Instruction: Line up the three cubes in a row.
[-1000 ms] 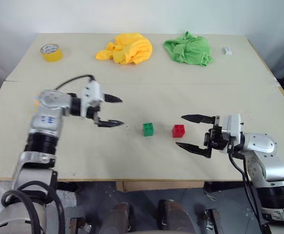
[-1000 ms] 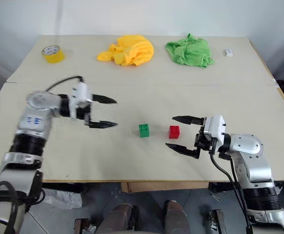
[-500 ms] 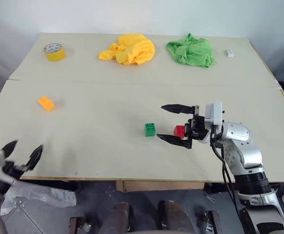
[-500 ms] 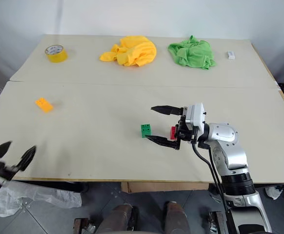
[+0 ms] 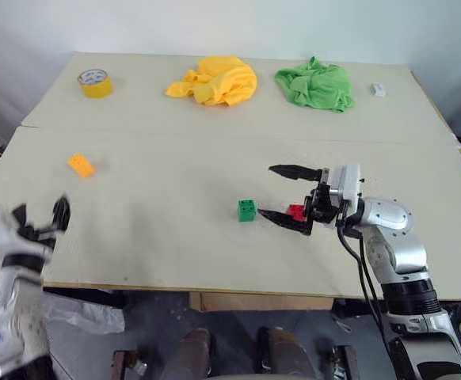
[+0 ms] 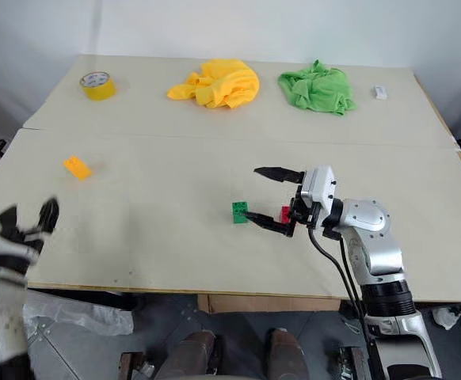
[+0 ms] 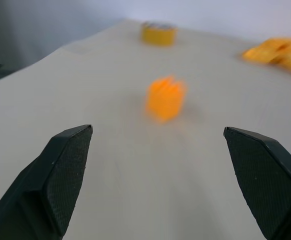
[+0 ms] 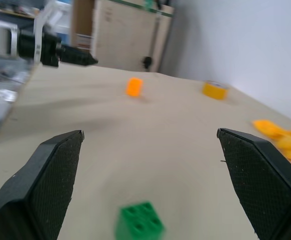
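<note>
Right gripper, fingers spread, hovers above the red cube at frame centre-right, with the green cube just to its left. Left gripper, fingers spread, sits at the tabletop's lower-left edge, facing the orange cube, well apart at centre-left.

On your bench, a yellow tape roll lies at the upper left of the frame. A crumpled yellow cloth and a crumpled green cloth sit near each other at top centre, and a small white block lies at the upper right.
</note>
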`<action>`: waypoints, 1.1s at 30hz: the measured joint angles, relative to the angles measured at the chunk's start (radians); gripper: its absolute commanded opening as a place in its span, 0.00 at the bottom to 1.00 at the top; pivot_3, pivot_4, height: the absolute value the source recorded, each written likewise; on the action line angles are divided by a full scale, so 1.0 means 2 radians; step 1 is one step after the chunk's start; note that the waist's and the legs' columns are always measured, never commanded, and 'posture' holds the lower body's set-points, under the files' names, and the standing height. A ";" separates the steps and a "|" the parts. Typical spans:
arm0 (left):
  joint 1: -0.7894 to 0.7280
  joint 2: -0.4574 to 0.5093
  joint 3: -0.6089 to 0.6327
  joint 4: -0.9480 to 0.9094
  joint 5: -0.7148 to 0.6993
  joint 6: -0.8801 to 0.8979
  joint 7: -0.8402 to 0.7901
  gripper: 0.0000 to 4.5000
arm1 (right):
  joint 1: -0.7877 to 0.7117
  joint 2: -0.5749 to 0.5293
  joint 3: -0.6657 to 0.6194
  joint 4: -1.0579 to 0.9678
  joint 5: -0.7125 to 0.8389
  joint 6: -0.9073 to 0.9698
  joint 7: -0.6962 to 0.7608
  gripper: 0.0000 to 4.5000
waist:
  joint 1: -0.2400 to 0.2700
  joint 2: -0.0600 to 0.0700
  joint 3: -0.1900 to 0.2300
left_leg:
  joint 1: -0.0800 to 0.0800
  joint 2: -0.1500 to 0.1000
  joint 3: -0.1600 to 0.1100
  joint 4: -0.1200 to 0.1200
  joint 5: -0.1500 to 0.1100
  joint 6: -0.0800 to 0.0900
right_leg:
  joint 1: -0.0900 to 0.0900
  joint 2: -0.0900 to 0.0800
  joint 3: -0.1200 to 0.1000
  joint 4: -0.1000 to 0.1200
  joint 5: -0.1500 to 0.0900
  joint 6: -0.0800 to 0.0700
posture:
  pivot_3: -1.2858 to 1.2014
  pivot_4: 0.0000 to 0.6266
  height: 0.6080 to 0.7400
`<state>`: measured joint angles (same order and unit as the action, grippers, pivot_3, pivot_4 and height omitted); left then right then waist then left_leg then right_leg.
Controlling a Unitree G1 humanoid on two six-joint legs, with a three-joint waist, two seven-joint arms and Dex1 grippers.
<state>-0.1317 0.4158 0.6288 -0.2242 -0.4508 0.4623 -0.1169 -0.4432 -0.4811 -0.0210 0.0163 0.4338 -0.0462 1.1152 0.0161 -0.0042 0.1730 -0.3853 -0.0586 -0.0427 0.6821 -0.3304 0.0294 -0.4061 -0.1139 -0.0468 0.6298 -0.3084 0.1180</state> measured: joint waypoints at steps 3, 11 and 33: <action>-0.070 0.007 -0.023 0.040 0.030 0.057 0.070 0.99 | 0.011 -0.007 -0.014 0.008 -0.004 -0.006 -0.007 1.00 | -0.009 0.000 0.000 | 0.000 0.000 0.000 -0.001 0.000 0.000 | -0.001 0.001 0.000 0.000 0.000 0.000 | 0.52 0.24 1.00; -0.210 -0.023 -0.025 0.169 0.070 0.080 0.202 0.99 | 0.021 -0.005 -0.004 -0.011 -0.005 -0.006 -0.018 1.00 | -0.008 0.000 0.000 | 0.000 0.001 0.001 0.000 0.000 -0.001 | -0.001 0.001 -0.001 0.001 0.000 0.000 | 0.52 0.24 1.00; -0.332 0.003 -0.067 0.437 0.109 -0.078 0.199 0.32 | 0.038 -0.010 -0.016 -0.043 -0.001 0.017 -0.056 1.00 | -0.006 0.000 0.000 | 0.000 0.000 0.001 0.001 0.000 -0.001 | -0.001 0.001 -0.003 0.001 0.000 0.000 | 0.52 0.24 1.00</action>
<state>-0.7950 0.4221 0.4945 0.6507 -0.2326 0.3058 0.2806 -0.3674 -0.5014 -0.0524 -0.0704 0.4311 -0.0122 1.0024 0.0043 -0.0045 0.1730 -0.3859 -0.0592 -0.0409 0.6835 -0.3300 0.0282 -0.4085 -0.1129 -0.0527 0.6327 -0.3083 0.1182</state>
